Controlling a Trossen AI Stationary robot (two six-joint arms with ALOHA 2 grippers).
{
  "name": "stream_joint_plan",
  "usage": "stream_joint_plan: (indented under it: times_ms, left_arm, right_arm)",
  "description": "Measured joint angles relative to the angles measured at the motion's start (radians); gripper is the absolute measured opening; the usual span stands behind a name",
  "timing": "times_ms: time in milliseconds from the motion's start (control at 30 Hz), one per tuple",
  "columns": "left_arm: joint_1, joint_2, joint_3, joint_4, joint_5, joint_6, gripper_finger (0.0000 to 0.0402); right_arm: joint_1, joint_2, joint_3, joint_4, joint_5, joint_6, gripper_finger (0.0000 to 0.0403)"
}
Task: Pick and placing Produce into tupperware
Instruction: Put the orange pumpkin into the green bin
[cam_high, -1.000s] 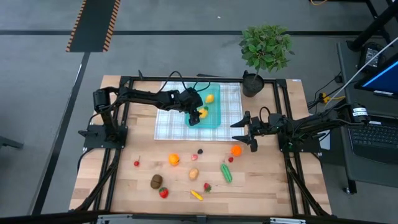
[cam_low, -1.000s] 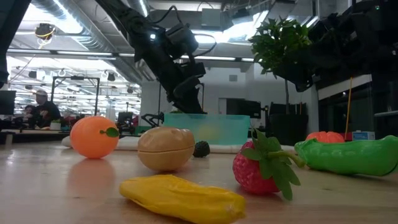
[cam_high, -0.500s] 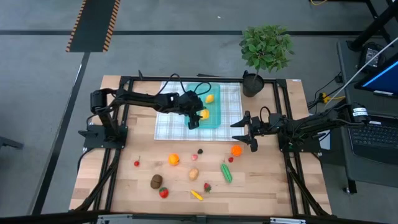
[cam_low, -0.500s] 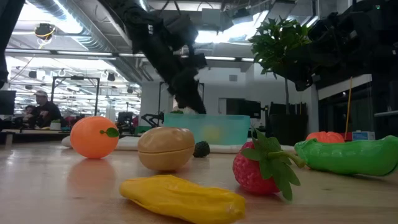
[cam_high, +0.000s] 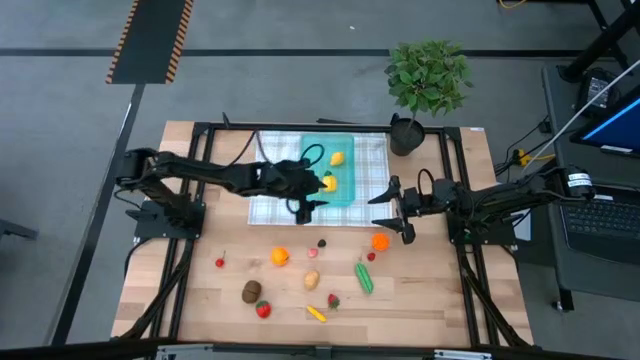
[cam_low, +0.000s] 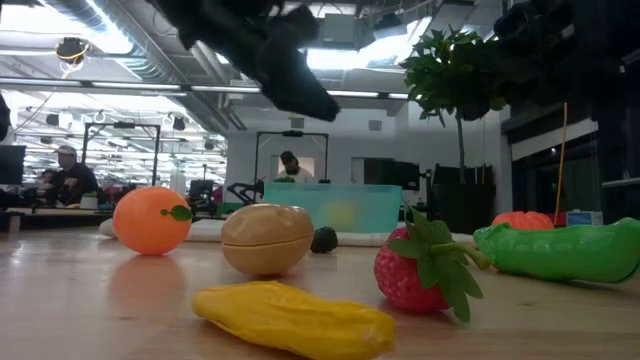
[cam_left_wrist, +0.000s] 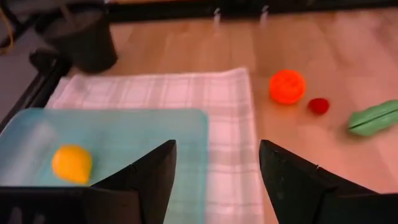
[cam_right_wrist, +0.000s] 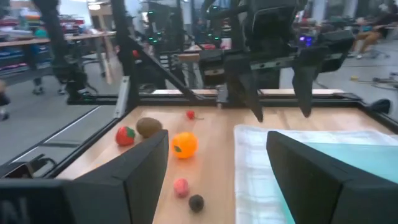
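The left gripper (cam_high: 304, 205) hangs empty with its fingers spread wide over the checked cloth (cam_high: 272, 205), just near of the teal tupperware (cam_high: 340, 190), where a yellow lemon and a green-topped yellow piece already lie. The right gripper (cam_high: 392, 211), also open and holding nothing, waits at the cloth's right edge, just far of an orange (cam_high: 379, 241). Most of the produce lies loose on the near half of the table (cam_high: 200, 290): a second orange (cam_high: 280, 257), a potato (cam_high: 312, 279), a kiwi (cam_high: 251, 291), strawberries (cam_high: 263, 310), a cucumber (cam_high: 363, 277) and a yellow piece (cam_high: 316, 313). The job looks to be between a drop and the next pick; the next move calls for reaching near, over one piece, and closing on it squarely.
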Motion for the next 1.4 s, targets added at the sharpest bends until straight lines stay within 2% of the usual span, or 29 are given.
stream_joint_plan:
  times_ms: [167, 367, 500, 633, 867, 1033, 1167, 1400]
  left_arm:
    - [-0.061, -0.12, -0.157, 0.163, -0.068, -0.008, 0.0224]
    - [-0.142, -0.281, -0.324, 0.217, -0.087, -0.059, 0.022]
    - [-0.199, -0.362, -0.415, 0.294, -0.141, -0.073, 0.0224]
    - [-0.237, -0.426, -0.484, 0.318, -0.205, -0.075, 0.0223]
    - [-0.272, -0.478, -0.551, 0.319, -0.215, -0.106, 0.0221]
    - [-0.273, -0.524, -0.61, 0.338, -0.27, -0.139, 0.0223]
    - [-0.279, -0.557, -0.648, 0.367, -0.252, -0.156, 0.0218]
    - [-0.289, -0.569, -0.657, 0.368, -0.248, -0.157, 0.022]
  right_arm:
    - [0.0, -0.005, 0.0, -0.044, -0.06, 0.004, 0.0273]
    - [0.0, -0.009, -0.001, -0.074, -0.091, 0.022, 0.0273]
    - [0.0, -0.009, -0.001, -0.073, -0.091, 0.02, 0.0273]
    - [0.0, -0.009, -0.001, -0.073, -0.091, 0.021, 0.0273]
    - [0.0, -0.009, -0.001, -0.07, -0.091, 0.02, 0.0273]
    - [0.002, -0.01, 0.032, -0.123, -0.099, 0.026, 0.0273]
    - [0.029, -0.024, 0.114, -0.363, -0.109, 0.053, 0.0273]
    - [0.09, -0.043, 0.389, -1.034, -0.019, 0.055, 0.0273]
